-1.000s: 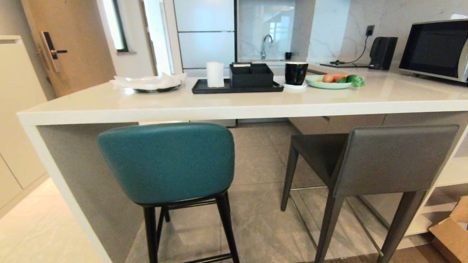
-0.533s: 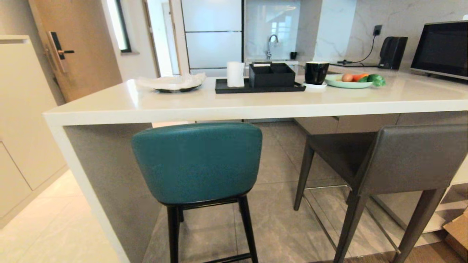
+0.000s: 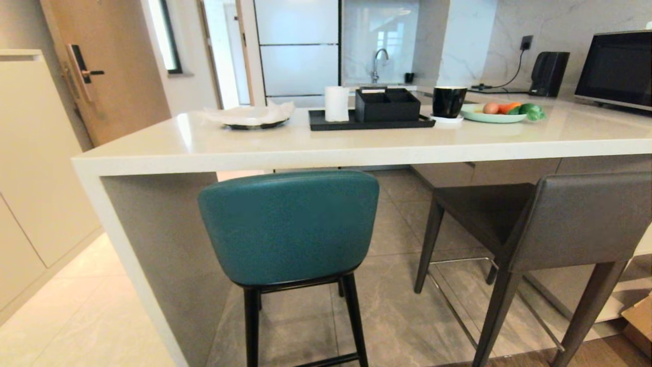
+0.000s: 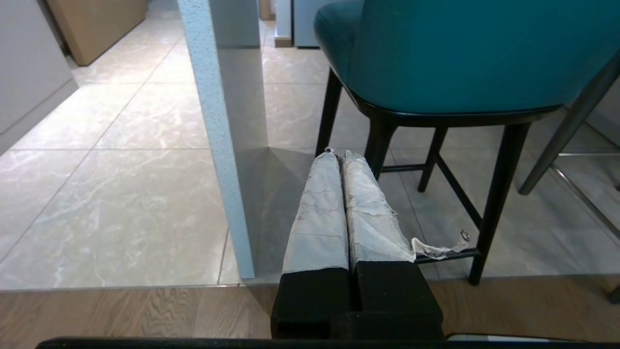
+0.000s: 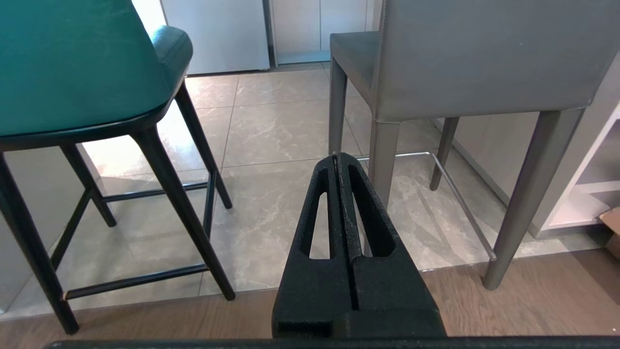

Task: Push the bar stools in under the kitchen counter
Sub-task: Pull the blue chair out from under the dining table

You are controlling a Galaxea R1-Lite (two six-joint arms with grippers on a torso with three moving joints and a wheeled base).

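While both stools, teal stool (image 3: 288, 227) and grey stool (image 3: 570, 224), stand out from the counter (image 3: 316, 148) awaiting a push, the left claw (image 4: 337, 154) and right claw (image 5: 337, 157) hang low, closed and empty.

Two stools stand on the floor at the near side of the counter (image 3: 305, 145): the padded stool (image 3: 289, 227) left, the square-backed stool (image 3: 575, 224) right. On the counter, a tray (image 3: 326, 124) lies between a plate (image 3: 252, 122) left and a cup (image 3: 448, 101) right.

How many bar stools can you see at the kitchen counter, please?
2: the teal stool stands by the counter's left end, and the grey stool to its right, partly cut off by the picture's edge.
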